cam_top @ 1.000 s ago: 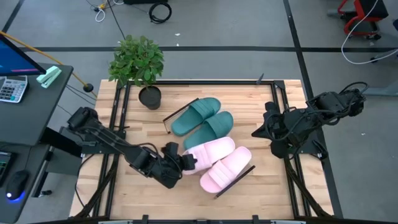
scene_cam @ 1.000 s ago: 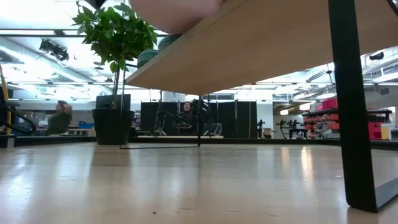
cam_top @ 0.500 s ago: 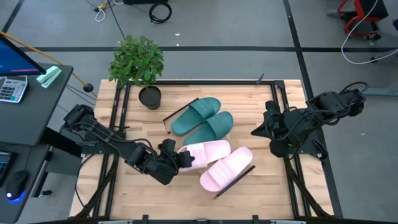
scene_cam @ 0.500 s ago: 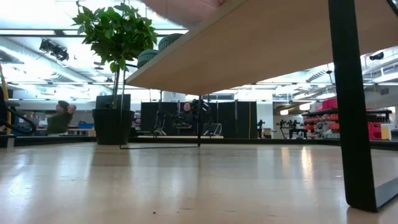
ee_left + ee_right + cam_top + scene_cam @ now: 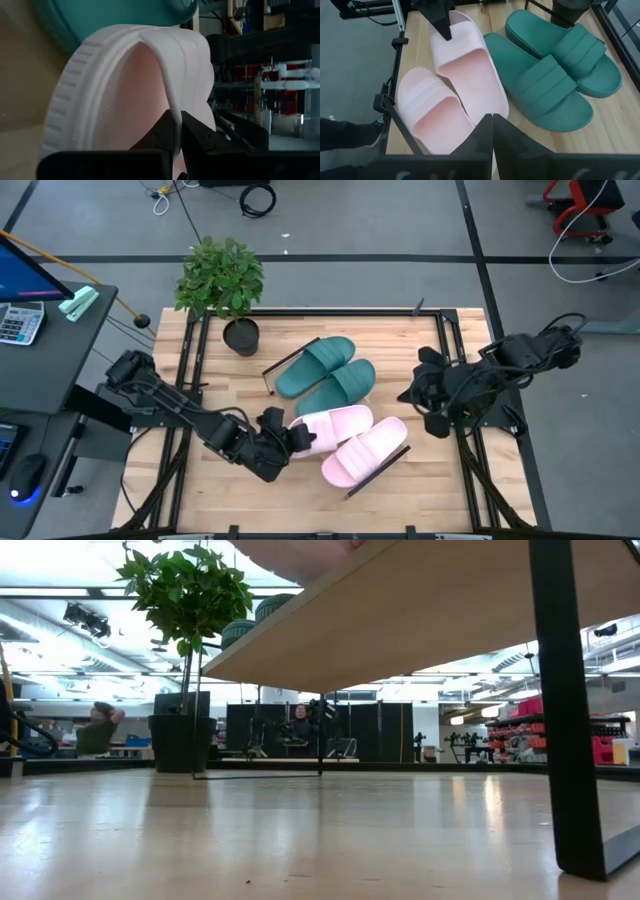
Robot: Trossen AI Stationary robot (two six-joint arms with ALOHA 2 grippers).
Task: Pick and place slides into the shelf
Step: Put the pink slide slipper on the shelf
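Four slides lie sole-down, side by side, on the shelf (image 5: 420, 620), whose black end bar (image 5: 290, 355) shows at the far left. The two teal slides (image 5: 315, 363) (image 5: 342, 385) lie farther back. The two pink slides (image 5: 338, 425) (image 5: 362, 452) lie nearer. My left gripper (image 5: 292, 438) is at the left end of the farther pink slide (image 5: 125, 90) and is shut on it. My right gripper (image 5: 408, 393) hangs shut over the table's right side, above and beside the slides (image 5: 470, 80), and holds nothing. My left gripper pinches the thin edge of the pink slide's strap (image 5: 172, 107). One finger is inside, under the strap, and the other is on its outer face. The fingers (image 5: 440, 22) come in nearly level from the table's near left. The slide lies along the shelf beside the other pink one.
A potted plant (image 5: 222, 280) stands at the table's far left corner, close to the shelf's end. Two black shelf legs stand on the tabletop. A desk with a calculator (image 5: 20, 325) is beyond the left edge. A person (image 5: 98, 728) sits far back in the room.
The held end of the pink slide has swung slightly toward the table's far-left corner and back with my left gripper. Its other end has stayed on the shelf.
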